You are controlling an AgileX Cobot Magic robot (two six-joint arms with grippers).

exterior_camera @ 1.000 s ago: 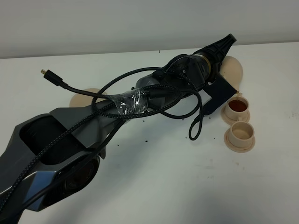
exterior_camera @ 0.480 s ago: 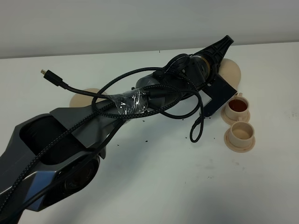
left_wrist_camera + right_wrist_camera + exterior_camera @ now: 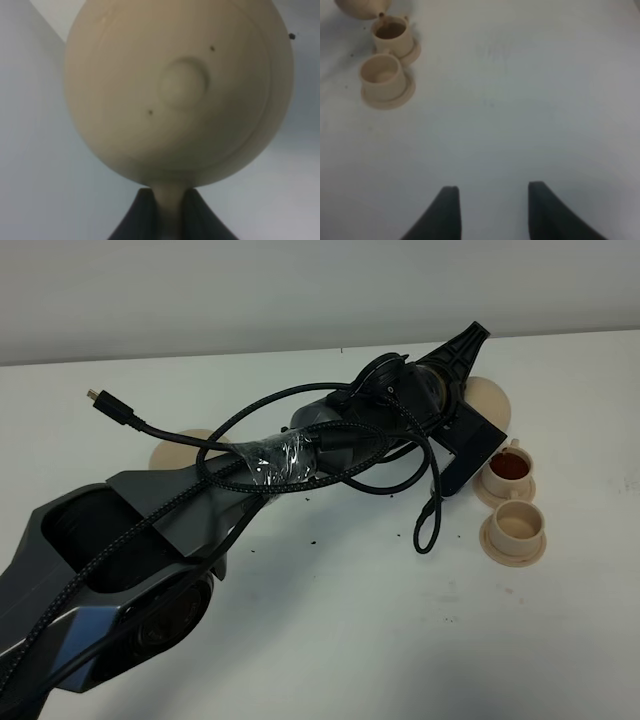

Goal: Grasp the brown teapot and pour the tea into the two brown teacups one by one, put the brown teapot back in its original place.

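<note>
Nearest the high camera, the left arm rises from the lower corner and stretches across the white table, a black cable looped and taped along it.

The right gripper, seen only from its own wrist camera, hangs over bare tabletop with its two dark fingers spread wide and nothing between them.

Farther out on the right side of the table stand the two brown teacups, each on its own small saucer and just beside one another. The near teacup shows a pale interior with no dark liquid. The far teacup holds dark reddish-brown tea.

Just beyond the far teacup is the brown teapot, largely hidden in the high view by the end of the left arm. In the right wrist view its spout tip sits right at the far teacup's rim. The left gripper has its fingers pinched on the teapot's loop handle, and its camera looks straight onto the knobbed lid.

Well apart on the left, the flat saucer lies half covered by the arm.
</note>
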